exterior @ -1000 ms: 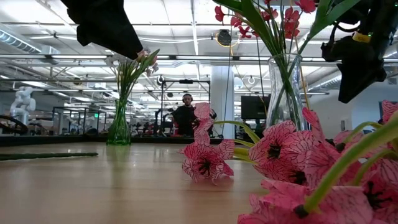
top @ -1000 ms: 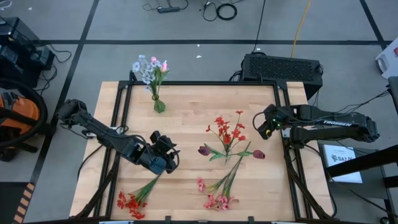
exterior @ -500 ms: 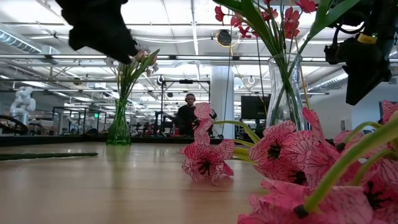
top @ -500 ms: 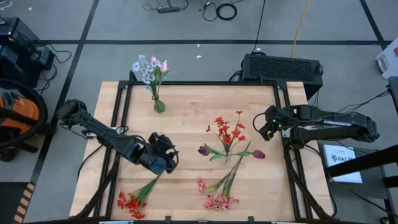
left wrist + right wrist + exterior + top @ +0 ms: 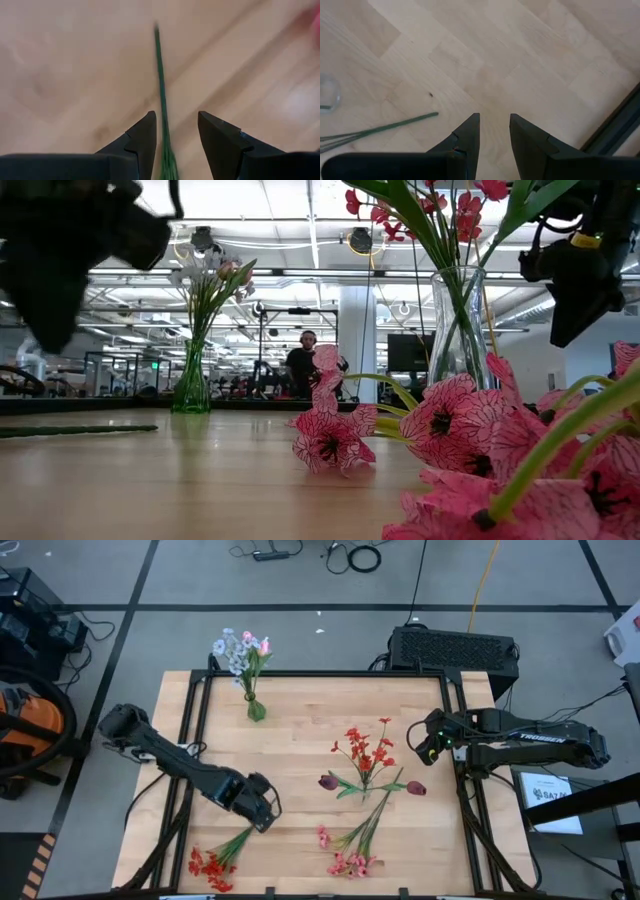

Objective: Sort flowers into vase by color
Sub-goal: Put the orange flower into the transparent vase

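A red flower spray [image 5: 211, 862] lies at the table's near left, its green stem [image 5: 161, 75] running up toward my left gripper [image 5: 262, 808]. That gripper points down, open, one finger on each side of the stem's free end and above it. A green vase [image 5: 256, 708] at the far left holds pale blue-white flowers [image 5: 240, 648]. A clear glass vase [image 5: 460, 320] mid-table holds red flowers [image 5: 365, 750] and dark maroon tulips [image 5: 330, 781]. Pink flowers [image 5: 345, 860] lie on the wood. My right gripper [image 5: 425, 740] waits open at the right edge.
The wooden table [image 5: 300, 740] has a black frame rail along each side [image 5: 190, 740]. A loose green stem [image 5: 380, 130] and the glass vase's foot [image 5: 327, 95] lie ahead of my right gripper. A black box [image 5: 455, 648] stands behind the far right corner.
My left gripper has sunk toward the table and moved a little toward the near edge. Its wrist has rolled and tipped, so its fingers now point down over the red spray's stem. The flowers have stayed where they were.
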Tool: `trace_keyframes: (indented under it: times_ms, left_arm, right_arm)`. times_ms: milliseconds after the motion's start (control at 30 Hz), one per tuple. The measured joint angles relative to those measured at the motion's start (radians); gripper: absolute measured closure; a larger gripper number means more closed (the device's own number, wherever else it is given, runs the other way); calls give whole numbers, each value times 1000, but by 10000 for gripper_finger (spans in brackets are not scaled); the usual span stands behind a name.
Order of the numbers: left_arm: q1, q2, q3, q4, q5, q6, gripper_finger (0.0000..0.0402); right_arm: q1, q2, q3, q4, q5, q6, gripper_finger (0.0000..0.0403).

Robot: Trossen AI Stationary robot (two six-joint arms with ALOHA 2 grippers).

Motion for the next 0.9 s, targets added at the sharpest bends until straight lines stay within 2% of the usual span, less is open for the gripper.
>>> trace_keyframes:
  times_ms: [367,733,900]
  left_arm:
    - [-15,166,-2,12,209,1,252]
    - [-15,235,-6,65,193,12,252]
    - [-15,266,-6,92,191,163,265]
  right_arm:
    - [0,0,0,19,0,0,305]
    - [0,0,0,19,0,0,305]
    - [0,0,0,19,0,0,305]
